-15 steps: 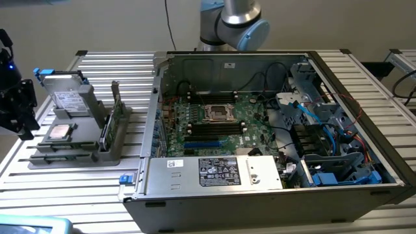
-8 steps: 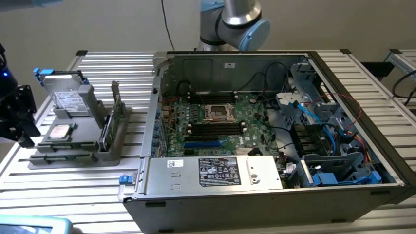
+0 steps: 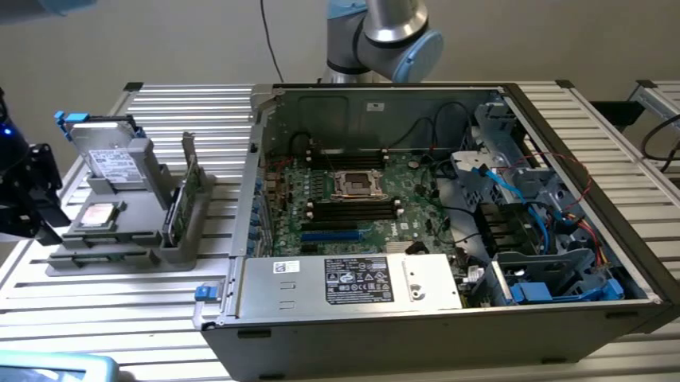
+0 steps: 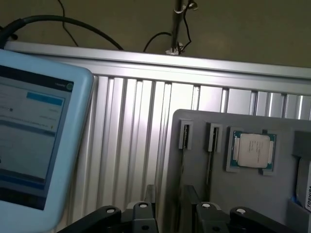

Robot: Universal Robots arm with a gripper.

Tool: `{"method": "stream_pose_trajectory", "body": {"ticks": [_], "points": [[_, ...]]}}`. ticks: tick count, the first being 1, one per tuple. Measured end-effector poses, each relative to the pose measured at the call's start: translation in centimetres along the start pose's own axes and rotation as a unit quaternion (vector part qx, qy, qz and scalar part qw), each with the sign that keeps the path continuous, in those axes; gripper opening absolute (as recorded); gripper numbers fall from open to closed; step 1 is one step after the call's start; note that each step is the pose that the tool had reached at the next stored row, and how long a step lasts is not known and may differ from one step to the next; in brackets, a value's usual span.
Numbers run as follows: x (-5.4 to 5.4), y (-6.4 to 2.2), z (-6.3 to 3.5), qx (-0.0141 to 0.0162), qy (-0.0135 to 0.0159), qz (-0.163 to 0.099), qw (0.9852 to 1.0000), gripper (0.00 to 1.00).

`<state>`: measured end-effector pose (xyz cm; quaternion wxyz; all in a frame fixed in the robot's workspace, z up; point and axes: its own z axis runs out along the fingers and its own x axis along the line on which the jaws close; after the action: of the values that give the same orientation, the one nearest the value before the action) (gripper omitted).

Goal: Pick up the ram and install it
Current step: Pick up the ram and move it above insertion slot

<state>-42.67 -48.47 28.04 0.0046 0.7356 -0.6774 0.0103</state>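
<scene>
The ram [image 3: 173, 212] is a thin green stick standing on edge in the grey holder [image 3: 127, 259], at the exterior view's left. Beside it stands a taller green card [image 3: 196, 185] with a metal bracket. My gripper [image 3: 30, 195] hangs at the far left edge of the exterior view, beyond the holder and apart from it. In the wrist view my gripper [image 4: 167, 209] is open, with nothing between its black fingers [image 4: 147, 206]. Below them two thin boards stand edge-on in the slots [image 4: 185, 136] of the holder [image 4: 252, 189]. From there I cannot tell which board is the ram.
The open computer case [image 3: 425, 318] lies on the slatted table [image 3: 159, 103], its motherboard [image 3: 393, 199] showing black memory slots [image 3: 351, 209]. A silver processor [image 4: 252, 150] and a hard drive [image 3: 107, 151] sit in the holder. A pale blue tablet [image 4: 34, 141] lies near the holder.
</scene>
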Motion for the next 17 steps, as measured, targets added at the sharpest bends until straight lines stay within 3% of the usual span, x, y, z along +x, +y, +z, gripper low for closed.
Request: {"method": "stream_pose_trajectory", "body": {"ticks": [4,10,17], "points": [[0.4,-0.31,0.49,0.0016,-0.006,0.001,1.0,0.36],[0.4,-1.3,1.53,0.0021,-0.0108,0.003,0.9999,0.36],[0.4,-1.71,2.79,0.0021,-0.0117,0.004,0.9999,0.36]]}}
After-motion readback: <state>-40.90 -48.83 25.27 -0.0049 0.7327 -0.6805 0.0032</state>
